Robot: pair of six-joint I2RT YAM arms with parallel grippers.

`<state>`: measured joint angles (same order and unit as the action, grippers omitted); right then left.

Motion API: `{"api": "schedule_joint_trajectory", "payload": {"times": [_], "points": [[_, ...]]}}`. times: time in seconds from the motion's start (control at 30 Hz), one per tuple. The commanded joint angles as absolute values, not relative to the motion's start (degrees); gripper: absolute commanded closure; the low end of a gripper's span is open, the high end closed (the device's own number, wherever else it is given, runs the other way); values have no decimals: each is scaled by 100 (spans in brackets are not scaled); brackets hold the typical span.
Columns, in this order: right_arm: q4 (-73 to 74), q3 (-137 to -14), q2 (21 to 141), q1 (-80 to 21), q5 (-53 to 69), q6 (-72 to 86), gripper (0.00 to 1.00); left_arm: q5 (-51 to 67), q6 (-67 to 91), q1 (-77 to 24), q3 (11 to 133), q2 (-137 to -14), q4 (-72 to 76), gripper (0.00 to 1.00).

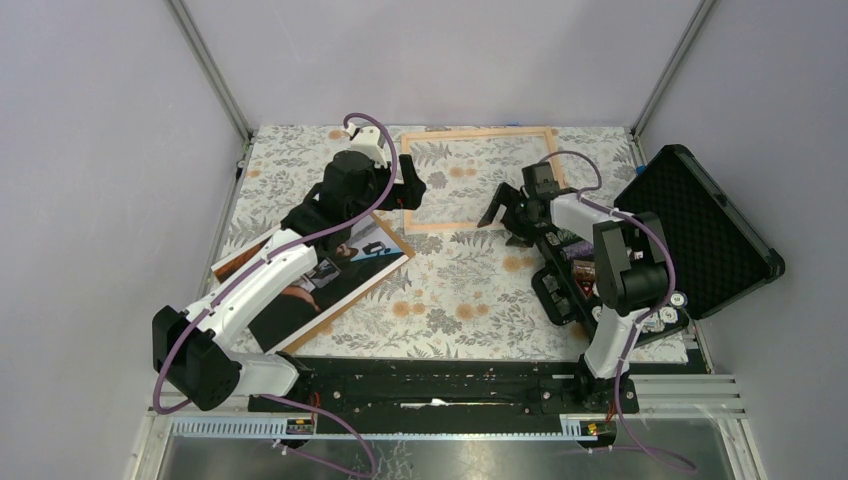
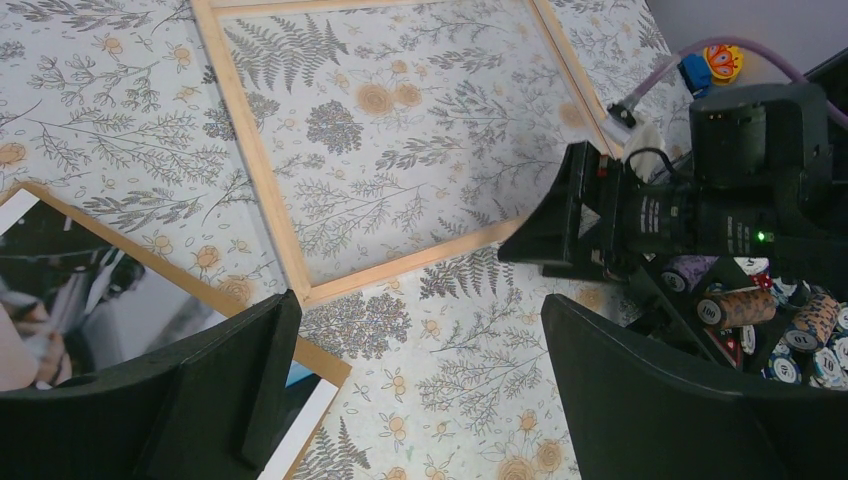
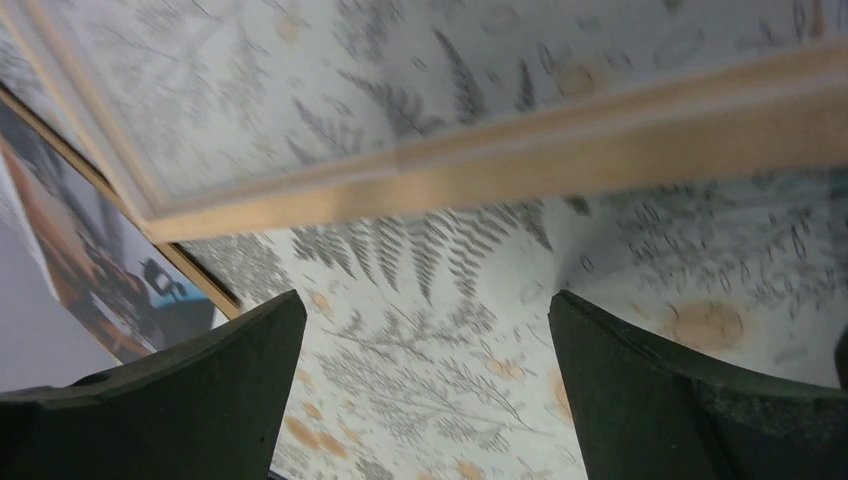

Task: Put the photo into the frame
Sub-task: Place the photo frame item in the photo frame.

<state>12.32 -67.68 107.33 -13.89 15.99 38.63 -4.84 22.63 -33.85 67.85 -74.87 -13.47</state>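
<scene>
Floral table [image 1: 470,300]: frame [image 1: 478,131], photo [image 1: 372,262], black case [image 1: 700,235]

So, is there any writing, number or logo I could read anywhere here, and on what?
No text can be read.
Poker chips in the black case: small marks, perhaps numbers, too small to be sure.
The photo: picture only, no legible words.

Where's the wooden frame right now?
In the top view, the frame lies flat at the far middle of the table, between the left gripper and the right gripper; the photo lies nearer, to its left.
</scene>
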Motion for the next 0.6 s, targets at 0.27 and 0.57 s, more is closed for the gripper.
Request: {"api": "schedule_joint_trajectory", "payload": {"times": [0.27, 0.57], "points": [[2012, -7019, 9686, -1319, 578, 3249, 0, -631, 2189, -3384, 6927, -7384, -1143, 1], [2160, -8212, 10266, -1318, 601, 2309, 0, -619, 2210, -3363, 6940, -7434, -1147, 1]]}}
